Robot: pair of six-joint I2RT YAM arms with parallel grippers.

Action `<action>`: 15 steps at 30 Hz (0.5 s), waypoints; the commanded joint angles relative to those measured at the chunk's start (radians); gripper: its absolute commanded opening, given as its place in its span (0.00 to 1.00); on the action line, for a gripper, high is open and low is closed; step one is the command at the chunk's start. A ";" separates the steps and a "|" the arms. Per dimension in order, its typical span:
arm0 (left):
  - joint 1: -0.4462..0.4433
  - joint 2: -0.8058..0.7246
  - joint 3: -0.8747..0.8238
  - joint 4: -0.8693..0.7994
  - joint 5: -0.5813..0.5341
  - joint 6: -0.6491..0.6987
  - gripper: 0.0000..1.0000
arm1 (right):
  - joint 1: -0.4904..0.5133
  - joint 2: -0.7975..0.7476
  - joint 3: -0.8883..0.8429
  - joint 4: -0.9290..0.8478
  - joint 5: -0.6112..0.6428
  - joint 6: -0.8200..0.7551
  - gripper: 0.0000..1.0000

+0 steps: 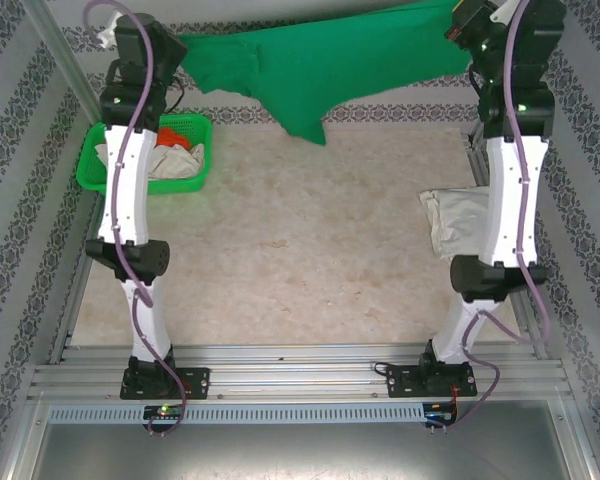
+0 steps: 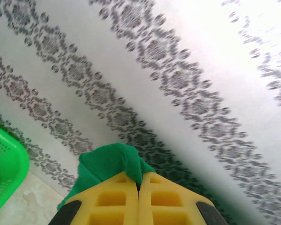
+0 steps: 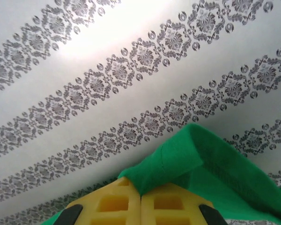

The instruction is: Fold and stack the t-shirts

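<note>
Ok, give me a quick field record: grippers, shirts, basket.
left gripper: shut on green shirt
right gripper: shut on green shirt
green shirt: hangs stretched between both grippers, by far wall
basket: table's far left, holds orange shirt and crumpled white shirt
folded white shirt: on table, right side, partly behind right arm
</note>
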 commanded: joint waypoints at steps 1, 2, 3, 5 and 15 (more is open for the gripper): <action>0.033 -0.126 -0.089 0.004 0.007 0.041 0.00 | -0.012 -0.162 -0.262 0.060 0.028 -0.029 0.00; 0.033 -0.153 -0.146 -0.010 0.017 0.049 0.00 | -0.012 -0.225 -0.383 0.102 0.035 -0.029 0.00; 0.033 -0.186 -0.221 -0.031 0.028 0.052 0.00 | -0.016 -0.284 -0.500 0.132 0.044 -0.024 0.00; 0.033 -0.257 -0.398 -0.049 0.051 0.044 0.00 | -0.021 -0.374 -0.680 0.144 0.055 -0.014 0.00; 0.032 -0.640 -1.594 0.243 0.184 -0.242 0.00 | -0.015 -0.690 -1.514 0.105 0.098 0.094 0.00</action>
